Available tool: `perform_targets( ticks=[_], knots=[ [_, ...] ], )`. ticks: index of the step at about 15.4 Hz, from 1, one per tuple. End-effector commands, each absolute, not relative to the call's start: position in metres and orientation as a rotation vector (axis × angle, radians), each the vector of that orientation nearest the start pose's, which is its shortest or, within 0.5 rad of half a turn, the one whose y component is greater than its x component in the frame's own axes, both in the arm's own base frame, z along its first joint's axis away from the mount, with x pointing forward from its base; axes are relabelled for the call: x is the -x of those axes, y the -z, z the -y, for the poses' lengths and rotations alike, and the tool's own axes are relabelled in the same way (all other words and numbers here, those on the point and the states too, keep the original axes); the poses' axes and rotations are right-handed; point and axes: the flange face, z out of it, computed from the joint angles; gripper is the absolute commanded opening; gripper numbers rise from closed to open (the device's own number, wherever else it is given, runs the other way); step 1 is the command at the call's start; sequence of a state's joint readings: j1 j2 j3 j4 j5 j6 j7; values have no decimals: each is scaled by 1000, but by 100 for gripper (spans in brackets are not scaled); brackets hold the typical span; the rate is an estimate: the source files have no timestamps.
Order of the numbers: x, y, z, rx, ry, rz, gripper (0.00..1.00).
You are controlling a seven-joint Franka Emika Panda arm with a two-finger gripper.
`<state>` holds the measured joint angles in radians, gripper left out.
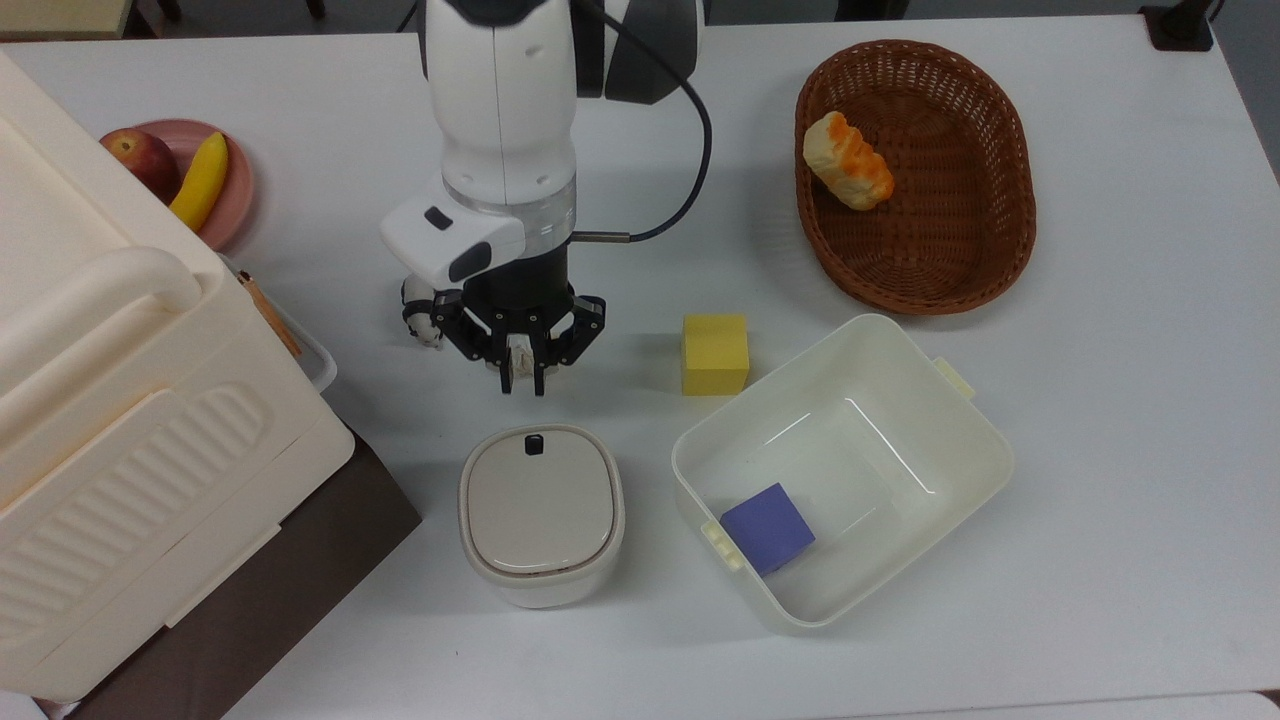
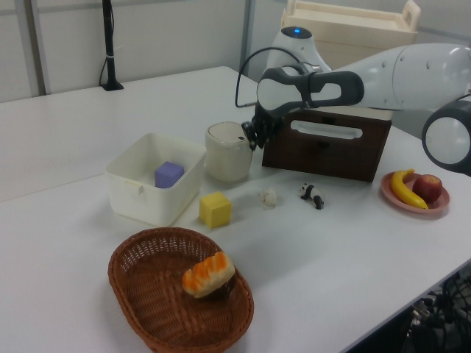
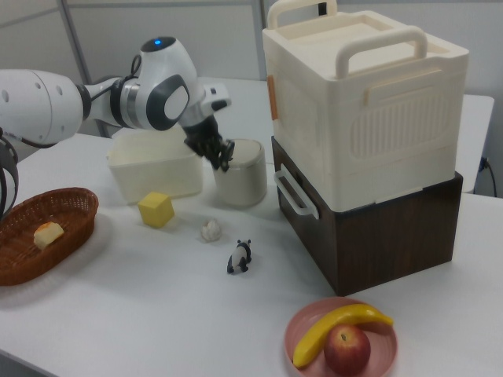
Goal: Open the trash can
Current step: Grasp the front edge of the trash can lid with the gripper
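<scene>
1. the trash can (image 1: 541,515) sits low and centre in the top view, lid flat on it, its dark button (image 1: 534,444) near the upper edge.
2. the gripper (image 1: 524,383) hangs just above the bin's upper edge in the top view, fingers pointing down with a narrow gap between them, holding nothing.
3. in the left view the gripper (image 2: 252,136) is at the bin's (image 2: 227,151) right rim; in the right view it (image 3: 222,159) is at the bin's (image 3: 240,183) upper left rim.
4. bare table (image 1: 640,660) runs along the bottom of the top view under the bin.
5. at the top view's left stands the big box (image 1: 110,430) on a brown base (image 1: 300,570), near the bin.
6. at the top view's right the tub (image 1: 840,470), close beside the bin, holds a purple cube (image 1: 767,527).
7. a yellow cube (image 1: 715,354) lies above the tub, right of the gripper.
8. a paper ball (image 3: 210,229) and a panda toy (image 1: 420,318) lie under and left of the gripper.
9. the basket (image 1: 915,175) with bread (image 1: 847,160) is upper right, well apart.
10. a plate (image 1: 235,195) with banana (image 1: 203,180) and apple (image 1: 140,160) is upper left.
</scene>
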<state>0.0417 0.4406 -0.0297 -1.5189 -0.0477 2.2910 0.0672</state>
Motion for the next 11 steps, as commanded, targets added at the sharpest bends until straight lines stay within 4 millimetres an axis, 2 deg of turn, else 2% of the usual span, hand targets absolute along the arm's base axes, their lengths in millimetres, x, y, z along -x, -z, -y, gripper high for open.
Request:
perform_targets(
  ticks=[1, 3, 4, 6, 11],
  knots=[
    [-726, -468, -31, 3094, 761, 43, 19],
    [-728, -474, -41, 3091, 826, 74, 16],
    [-731, -483, -45, 3076, 866, 74, 16],
    [-735, -482, -46, 3069, 875, 51, 16],
    [-746, -445, -39, 3103, 814, 51, 16]
  ],
)
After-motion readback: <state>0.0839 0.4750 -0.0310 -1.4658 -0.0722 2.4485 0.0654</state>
